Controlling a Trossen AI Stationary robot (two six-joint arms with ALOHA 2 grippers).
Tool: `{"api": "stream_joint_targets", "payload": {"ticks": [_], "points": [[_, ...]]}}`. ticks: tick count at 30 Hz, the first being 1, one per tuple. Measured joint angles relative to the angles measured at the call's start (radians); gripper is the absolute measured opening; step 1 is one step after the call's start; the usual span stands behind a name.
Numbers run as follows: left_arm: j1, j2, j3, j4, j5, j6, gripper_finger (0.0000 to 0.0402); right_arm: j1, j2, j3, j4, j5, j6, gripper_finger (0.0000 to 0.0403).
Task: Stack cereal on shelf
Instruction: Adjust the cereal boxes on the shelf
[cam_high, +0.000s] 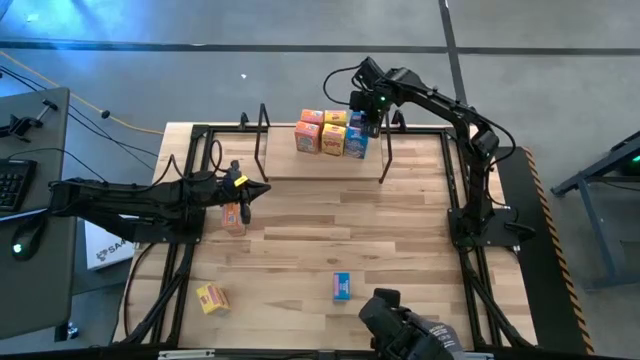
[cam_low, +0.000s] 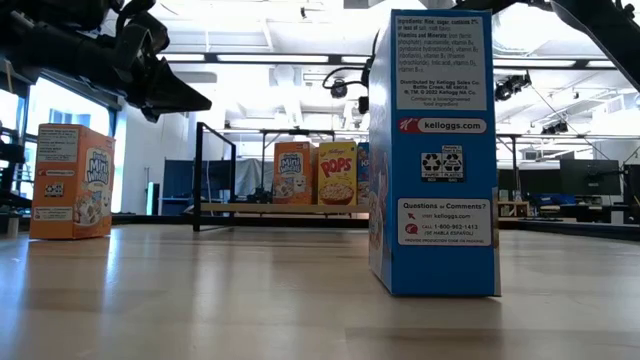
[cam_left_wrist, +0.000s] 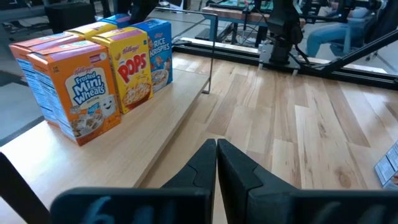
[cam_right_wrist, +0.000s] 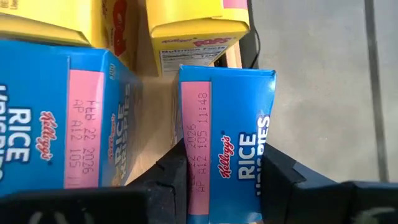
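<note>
On the shelf at the far side of the desk a cluster of cereal boxes already stands: orange, yellow and blue ones packed side by side, roughly six as far as the high view lets me count. Right hand is over the blue end of that cluster, clenched on a blue box that sits just beside another blue box with yellow ones to the left; looks like placement, not yet let go. Left on the desk: an orange box, a yellow box near the front left corner, and a blue box near the front middle, so I judge about two thirds done. Left hand is clenched and empty, fingers touching each other, hovering just past the orange box toward the shelf; that box is nearest it, slightly behind and below the tip, apart from it.
</note>
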Motion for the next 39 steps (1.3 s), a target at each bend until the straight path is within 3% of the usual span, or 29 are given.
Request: {"api": "stream_joint_targets", "payload": {"ticks": [4, 17, 23, 32, 39], "points": [[0.0, 0.0, 0.0, 0.0, 0.0, -0.006, 0.0007, 0.022, 0.0, 0.0, 0.0, 0.032, -0.027, 0.0122], [0.0, 0.0, 0.0, 0.0, 0.0, -0.007, 0.0007, 0.056, -0.001, 0.0, 0.019, 0.074, -0.06, 0.02], [0.0, 0.0, 0.0, 0.0, 0.0, -0.007, 0.0007, 0.06, -0.001, 0.019, 0.025, 0.097, -0.06, 0.0202], [0.0, 0.0, 0.0, 0.0, 0.0, -0.002, 0.0007, 0.087, -0.003, 0.163, -0.028, 0.1, -0.05, 0.0202], [0.0, 0.0, 0.0, 0.0, 0.0, -0.001, 0.0007, 0.168, -0.003, 0.305, -0.176, 0.099, 0.089, 0.018]]}}
